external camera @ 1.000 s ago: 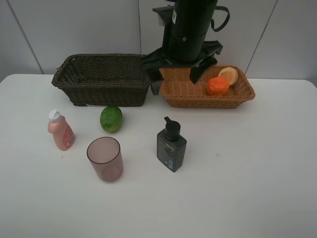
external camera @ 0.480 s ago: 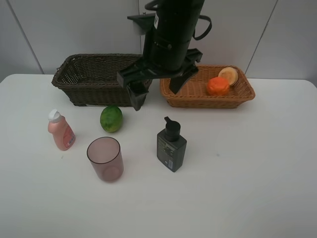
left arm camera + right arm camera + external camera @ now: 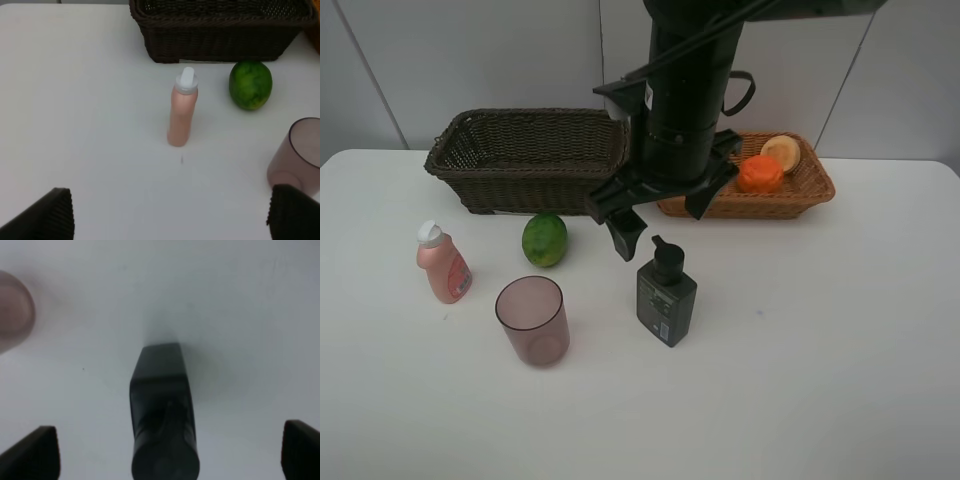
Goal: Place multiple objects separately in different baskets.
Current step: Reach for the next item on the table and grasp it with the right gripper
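Over the middle of the table (image 3: pixel 840 340), I am holding the right gripper (image 3: pixel 662 222) just above the dark pump bottle (image 3: pixel 666 295), which is standing upright near the mauve cup (image 3: pixel 532 320). The jaws are standing at full spread. In the right wrist view the bottle is sitting between the two fingers without touching either, and nothing is being held.

I am judging the step in hand to be the approach to this bottle. The orange (image 3: pixel 759 173) and the peach-like fruit (image 3: pixel 781 152) are lying in the light tan basket (image 3: pixel 760 206). The dark brown basket (image 3: pixel 535 185) is showing nothing inside. The green fruit (image 3: pixel 545 239) and the pink bottle (image 3: pixel 443 264) are waiting on the table in front of it.

I am expecting the next move to call for a straight descent until the fingers bracket the bottle's body below the pump. A firm close and a lift should follow, probably toward the dark basket.

I am keeping the left gripper (image 3: pixel 170 215) wide open and empty, high over bare table, facing the pink bottle.
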Robot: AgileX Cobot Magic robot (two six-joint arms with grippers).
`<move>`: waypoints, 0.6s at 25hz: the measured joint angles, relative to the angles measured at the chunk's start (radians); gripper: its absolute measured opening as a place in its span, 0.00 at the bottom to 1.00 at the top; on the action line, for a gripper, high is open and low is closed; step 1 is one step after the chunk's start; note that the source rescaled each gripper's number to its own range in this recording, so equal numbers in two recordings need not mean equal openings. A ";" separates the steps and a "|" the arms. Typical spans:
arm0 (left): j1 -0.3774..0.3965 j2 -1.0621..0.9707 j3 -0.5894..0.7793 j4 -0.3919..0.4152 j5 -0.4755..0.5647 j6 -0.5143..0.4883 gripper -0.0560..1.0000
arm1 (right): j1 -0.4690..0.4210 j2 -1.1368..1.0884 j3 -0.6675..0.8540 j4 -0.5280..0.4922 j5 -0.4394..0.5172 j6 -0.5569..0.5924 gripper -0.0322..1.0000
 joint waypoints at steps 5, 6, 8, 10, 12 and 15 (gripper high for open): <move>0.000 0.000 0.000 0.000 0.000 0.000 1.00 | 0.000 0.000 0.003 -0.001 0.000 -0.030 1.00; 0.000 0.000 0.000 0.000 0.000 0.000 1.00 | 0.000 0.000 0.006 -0.001 0.001 -0.039 1.00; 0.000 0.000 0.000 0.000 0.000 0.000 1.00 | 0.000 0.000 0.016 -0.001 -0.001 -0.046 1.00; 0.000 0.000 0.000 0.000 0.000 0.000 1.00 | 0.000 0.000 0.039 -0.001 -0.002 -0.049 1.00; 0.000 0.000 0.000 0.000 0.000 0.000 1.00 | 0.000 0.000 0.063 -0.001 0.000 -0.059 1.00; 0.000 0.000 0.000 0.001 0.000 0.000 1.00 | 0.000 0.000 0.076 0.009 0.001 -0.071 1.00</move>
